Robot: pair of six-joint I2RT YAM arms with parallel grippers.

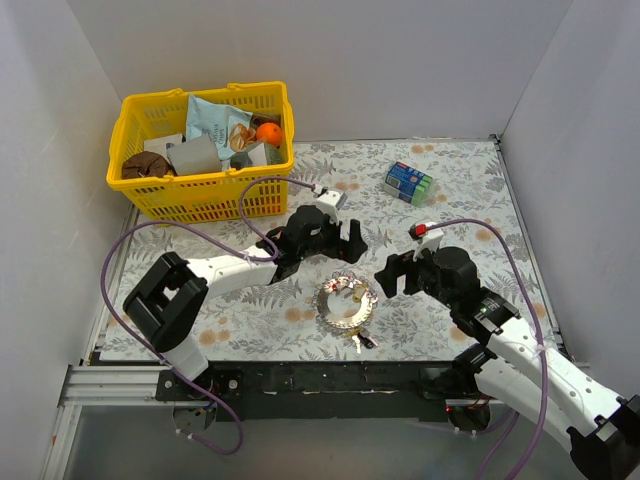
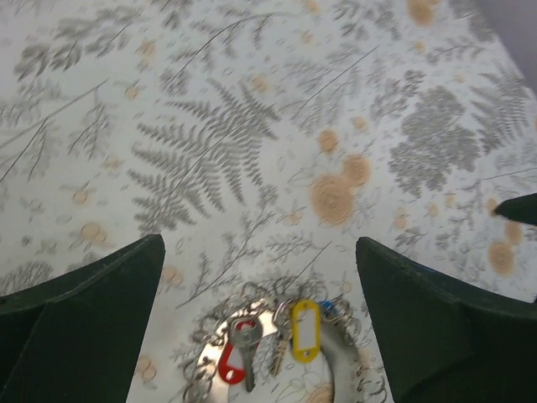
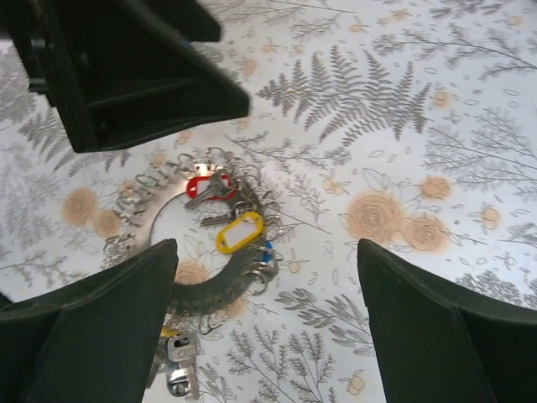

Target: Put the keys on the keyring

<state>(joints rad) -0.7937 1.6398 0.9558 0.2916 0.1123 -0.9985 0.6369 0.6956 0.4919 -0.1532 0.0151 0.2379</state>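
The keyring (image 1: pixel 328 312), a large thin hoop of dull silvery metal with a coiled edge, lies flat on the fern-patterned counter (image 1: pixel 460 200) between the two arms. A red-headed key (image 3: pixel 205 186), a yellow-tagged key (image 3: pixel 239 231) and a small blue-tagged key (image 3: pixel 267 249) rest at its inner edge; whether they are threaded on cannot be told. A yellow-tagged key and a black-headed key lie just outside its near rim. The left end effector (image 2: pixel 258 252) hovers over the hoop's far side, its fingers wide apart and empty. The right end effector (image 3: pixel 267 252) hangs to the hoop's right, equally spread.
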